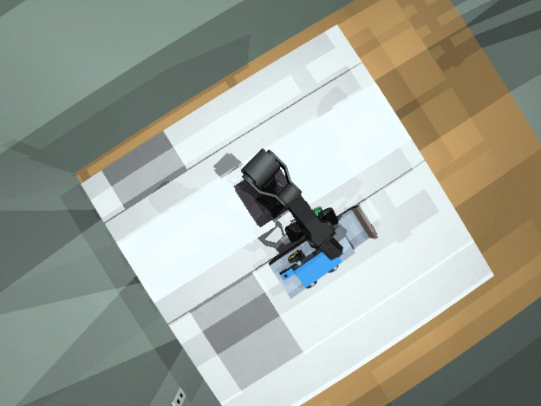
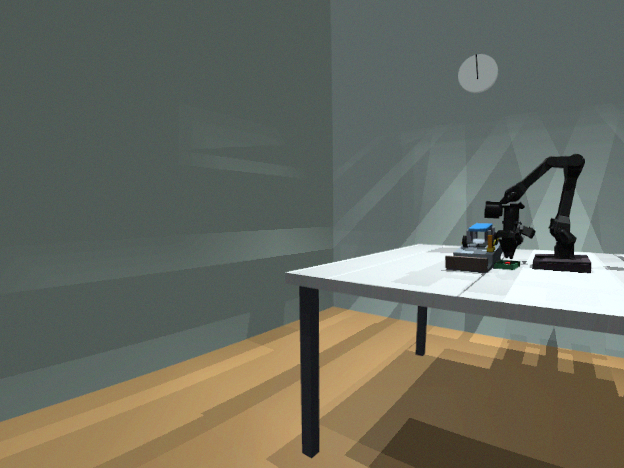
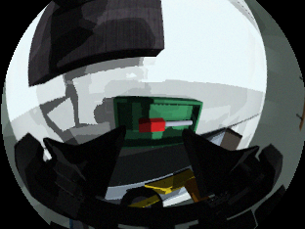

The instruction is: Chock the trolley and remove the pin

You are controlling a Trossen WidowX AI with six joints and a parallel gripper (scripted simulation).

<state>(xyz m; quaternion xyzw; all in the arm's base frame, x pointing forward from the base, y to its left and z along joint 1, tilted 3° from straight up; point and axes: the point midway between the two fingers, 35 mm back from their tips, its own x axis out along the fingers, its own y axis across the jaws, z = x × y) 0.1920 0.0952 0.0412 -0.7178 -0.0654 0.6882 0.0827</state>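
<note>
Gripper (image 2: 510, 255) (image 3: 154, 130) open; no readable writing.

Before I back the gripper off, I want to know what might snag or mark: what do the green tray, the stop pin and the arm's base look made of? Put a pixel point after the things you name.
Green tray (image 2: 505, 266) (image 3: 119, 114): probably hard plastic; even colour, crisp rim.

Stop pin (image 3: 152, 125): matte red head, perhaps plastic; pale grey shaft, likely metal.

Arm's base (image 2: 538, 263) (image 3: 122, 29): dark, finely streaked; stained wood or coated metal, unclear.
</note>
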